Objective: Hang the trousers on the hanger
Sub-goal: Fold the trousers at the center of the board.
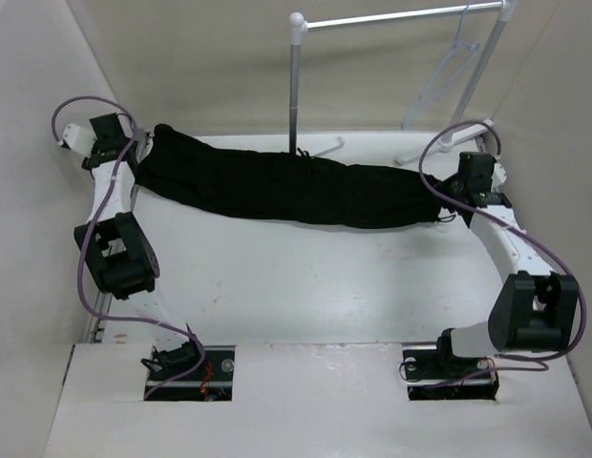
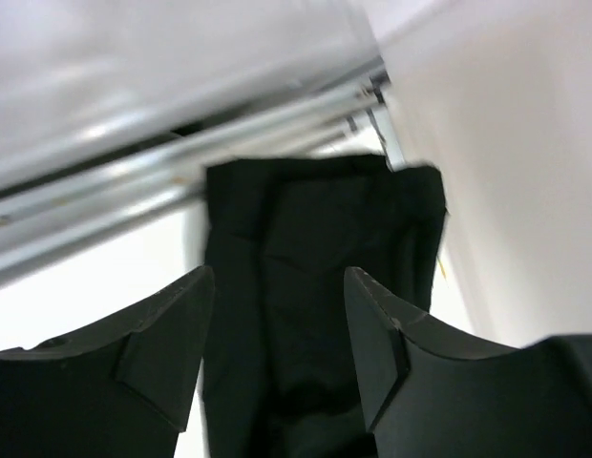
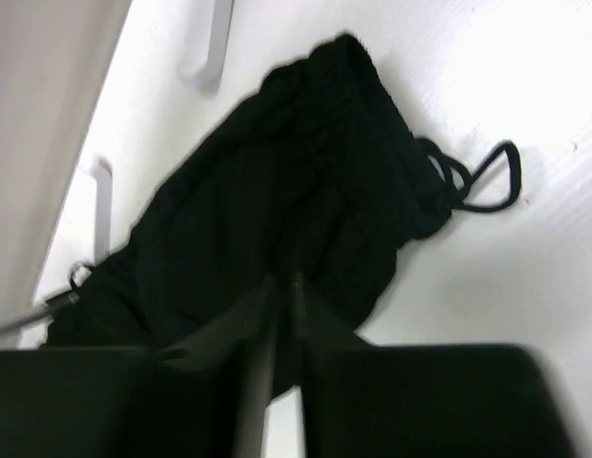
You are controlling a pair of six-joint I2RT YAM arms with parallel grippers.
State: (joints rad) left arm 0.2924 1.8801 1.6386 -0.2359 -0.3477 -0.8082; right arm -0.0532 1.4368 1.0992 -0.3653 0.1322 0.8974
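Observation:
The black trousers (image 1: pixel 296 186) lie stretched out flat across the far half of the table. My left gripper (image 1: pixel 143 143) hovers at their left end; in the left wrist view it (image 2: pixel 277 277) is open, with the cloth (image 2: pixel 315 219) lying between and below the fingers, not pinched. My right gripper (image 1: pixel 447 205) is at the right end, by a leg's cuff. In the right wrist view its jaws (image 3: pixel 285 281) are closed to a thin gap above the trousers (image 3: pixel 277 172); a drawstring loop (image 3: pixel 487 181) lies on the table. The pale hanger (image 1: pixel 449 72) hangs on the rail at the far right.
A white tubular rail stand (image 1: pixel 401 17) rises behind the trousers, its grey pole (image 1: pixel 294 86) at the centre and its feet (image 1: pixel 425 153) on the table near my right gripper. Walls close in on both sides. A metal frame (image 2: pixel 181 162) runs past the left end.

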